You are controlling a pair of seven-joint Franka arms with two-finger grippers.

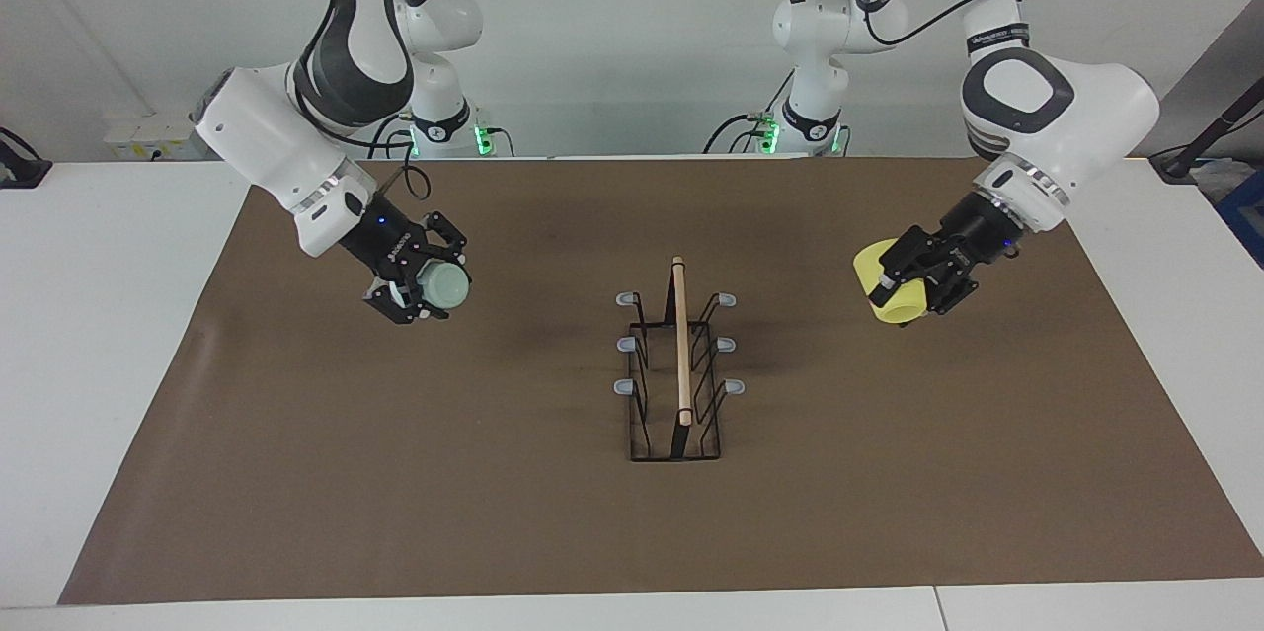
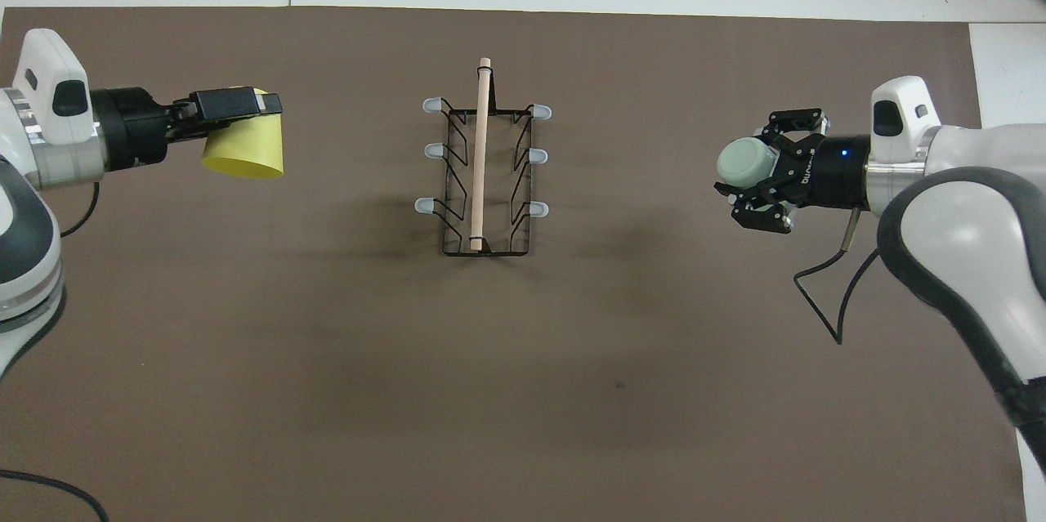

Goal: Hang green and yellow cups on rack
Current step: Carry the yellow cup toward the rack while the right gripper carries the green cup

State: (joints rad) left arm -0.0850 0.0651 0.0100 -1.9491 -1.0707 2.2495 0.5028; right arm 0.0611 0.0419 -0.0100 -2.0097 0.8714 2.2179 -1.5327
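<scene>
The black wire rack [image 1: 675, 384] [image 2: 484, 179] with a wooden rod along its top stands in the middle of the brown mat, its grey-tipped prongs bare. My left gripper [image 1: 913, 280] [image 2: 237, 118] is shut on the yellow cup [image 1: 891, 287] [image 2: 245, 150] and holds it on its side in the air, over the mat toward the left arm's end. My right gripper [image 1: 420, 280] [image 2: 764, 179] is shut on the pale green cup [image 1: 441, 285] [image 2: 744, 162] and holds it on its side in the air, base toward the rack, over the mat toward the right arm's end.
The brown mat [image 1: 494, 512] [image 2: 523, 383] covers most of the white table [image 1: 99, 315]. A black cable [image 2: 825, 293] hangs from the right arm's wrist.
</scene>
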